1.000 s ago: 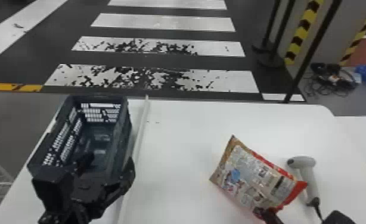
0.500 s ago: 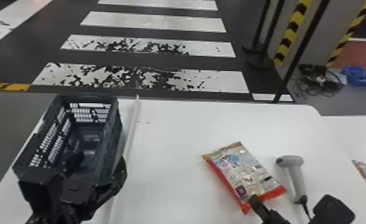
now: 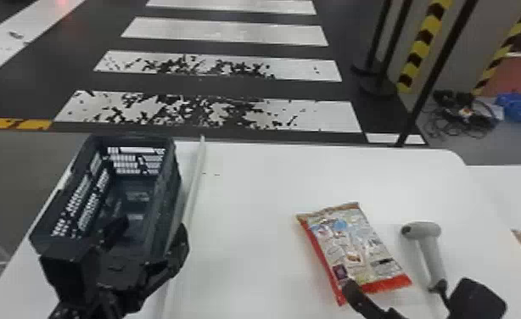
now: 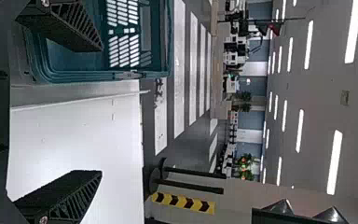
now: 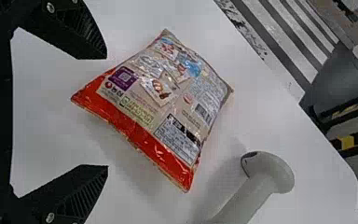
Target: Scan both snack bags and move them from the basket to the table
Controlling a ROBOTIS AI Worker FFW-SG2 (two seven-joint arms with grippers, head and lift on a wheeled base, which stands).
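the snack bag (image 3: pixel 353 250), before tilted up, now lies flat on the worktop (image 3: pixel 247 237) left of the scanner (image 3: pixel 431 250), right fingers (image 5: pixel 81 37) released, left fingers (image 4: pixel 70 193) open by the basket (image 3: pixel 167 191), so its placing seems done.

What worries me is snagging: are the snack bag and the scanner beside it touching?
Apart. The right wrist view shows bare table between the snack bag and the scanner.
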